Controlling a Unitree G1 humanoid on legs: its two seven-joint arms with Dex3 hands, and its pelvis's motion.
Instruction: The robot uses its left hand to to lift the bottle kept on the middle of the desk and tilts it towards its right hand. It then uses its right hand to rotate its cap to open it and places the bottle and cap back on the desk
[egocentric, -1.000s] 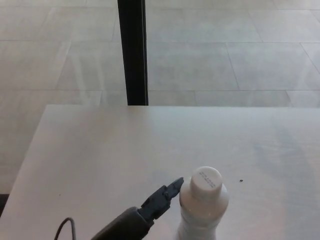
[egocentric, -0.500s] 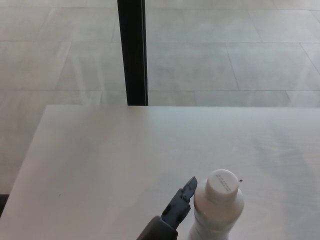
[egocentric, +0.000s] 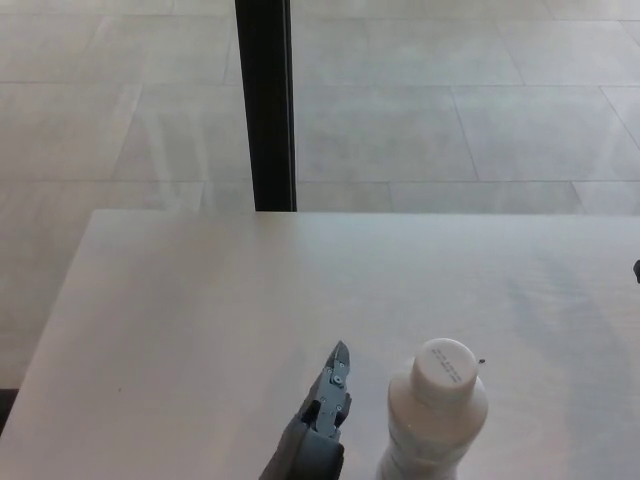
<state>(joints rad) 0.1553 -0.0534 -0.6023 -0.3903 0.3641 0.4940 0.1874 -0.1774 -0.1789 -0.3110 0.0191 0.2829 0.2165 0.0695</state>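
Note:
A white plastic bottle (egocentric: 433, 425) with a white screw cap (egocentric: 443, 365) shows at the bottom edge of the head view, its base cut off by the frame. My left hand (egocentric: 318, 425) comes up from the bottom edge to the bottle's left. One finger (egocentric: 337, 368) points up and away, with a clear gap to the bottle, and the hand holds nothing. A small dark sliver (egocentric: 636, 269) at the right edge looks like the tip of my right hand, far from the bottle.
The pale desk (egocentric: 200, 320) spreads across the lower half, its far edge near the middle of the picture. Beyond it lies a tiled floor with a black vertical post (egocentric: 265, 100).
The bottle first shifted right with my left hand against its neck. My left hand has since drawn off to the left, leaving a gap. A dark sliver has appeared at the right edge.

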